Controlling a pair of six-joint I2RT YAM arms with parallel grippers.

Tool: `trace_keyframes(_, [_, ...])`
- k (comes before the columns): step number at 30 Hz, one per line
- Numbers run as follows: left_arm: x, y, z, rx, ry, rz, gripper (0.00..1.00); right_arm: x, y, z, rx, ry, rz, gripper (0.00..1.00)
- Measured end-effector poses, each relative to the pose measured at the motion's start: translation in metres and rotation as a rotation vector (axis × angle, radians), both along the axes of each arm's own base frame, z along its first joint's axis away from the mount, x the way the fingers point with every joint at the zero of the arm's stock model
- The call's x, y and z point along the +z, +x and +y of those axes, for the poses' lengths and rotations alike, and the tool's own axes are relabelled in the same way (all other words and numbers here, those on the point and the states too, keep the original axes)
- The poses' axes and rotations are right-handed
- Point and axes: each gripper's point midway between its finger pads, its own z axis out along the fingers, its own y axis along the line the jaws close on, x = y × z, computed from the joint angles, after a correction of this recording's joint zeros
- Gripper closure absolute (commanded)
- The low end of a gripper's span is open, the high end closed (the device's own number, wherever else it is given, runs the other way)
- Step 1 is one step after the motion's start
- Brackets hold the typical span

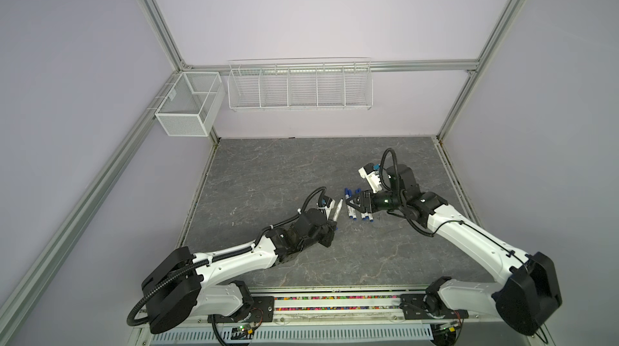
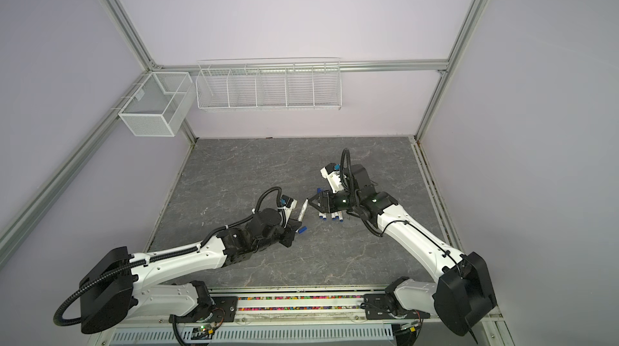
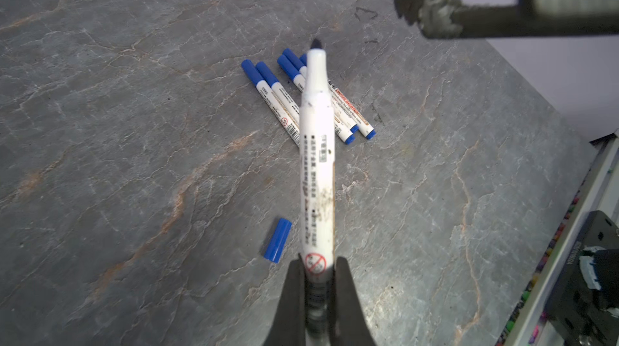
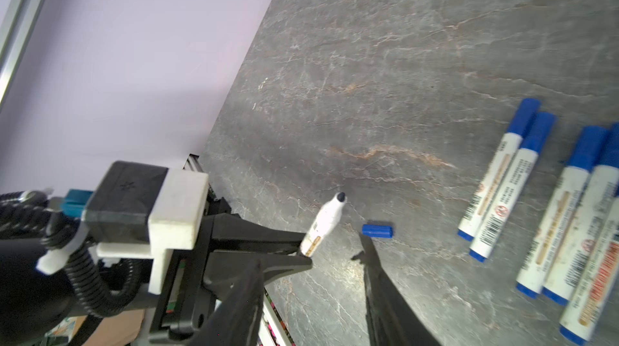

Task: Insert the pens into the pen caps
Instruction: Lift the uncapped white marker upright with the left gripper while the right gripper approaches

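Slate top: my L gripper clamps pen by tail, nib free for capping; R gripper spread, empty; cap lies loose nearby.

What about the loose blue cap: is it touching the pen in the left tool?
Apart. The left wrist view shows a clear gap between the loose cap and the pen clamped in the left tool; the right wrist view shows the gap too.

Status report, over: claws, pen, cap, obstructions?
Left claw shut on uncapped white marker pen. Right claw open, empty. Loose dark-blue plastic cap on grey table beside left claw. Nothing covering it.
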Motion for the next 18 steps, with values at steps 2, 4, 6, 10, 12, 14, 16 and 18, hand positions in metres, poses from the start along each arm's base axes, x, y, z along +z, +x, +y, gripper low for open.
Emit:
trace_keyframes(2, [0.004,0.001,-0.001,0.005,-0.024,-0.005,1.0,-0.004,-0.004,0.006,0.025,-0.002,0.013,0.49])
trace_keyframes(4, [0.009,0.001,-0.003,0.008,-0.049,-0.013,1.0,-0.01,-0.004,0.01,0.037,-0.008,0.028,0.49])
trace_keyframes(6, [0.012,0.002,-0.003,0.011,-0.072,-0.019,1.0,-0.017,-0.002,0.012,0.038,-0.019,0.045,0.5])
trace_keyframes(10, [0.016,0.001,-0.004,0.012,-0.111,-0.022,1.0,-0.028,0.004,0.017,0.041,-0.029,0.067,0.54])
trace_keyframes(12, [0.017,0.0,-0.006,0.004,-0.12,-0.022,1.0,-0.032,0.006,0.019,0.048,-0.026,0.075,0.57])
trace_keyframes(14, [0.018,-0.001,-0.008,-0.005,-0.128,-0.021,1.0,-0.032,0.008,0.022,0.054,-0.019,0.079,0.62])
trace_keyframes(16, [0.019,-0.001,-0.008,-0.008,-0.132,-0.02,1.0,-0.03,0.01,0.026,0.064,-0.005,0.079,0.69])
trace_keyframes(18, [0.02,-0.002,-0.01,-0.015,-0.139,-0.02,1.0,-0.026,0.012,0.031,0.078,0.013,0.074,0.78])
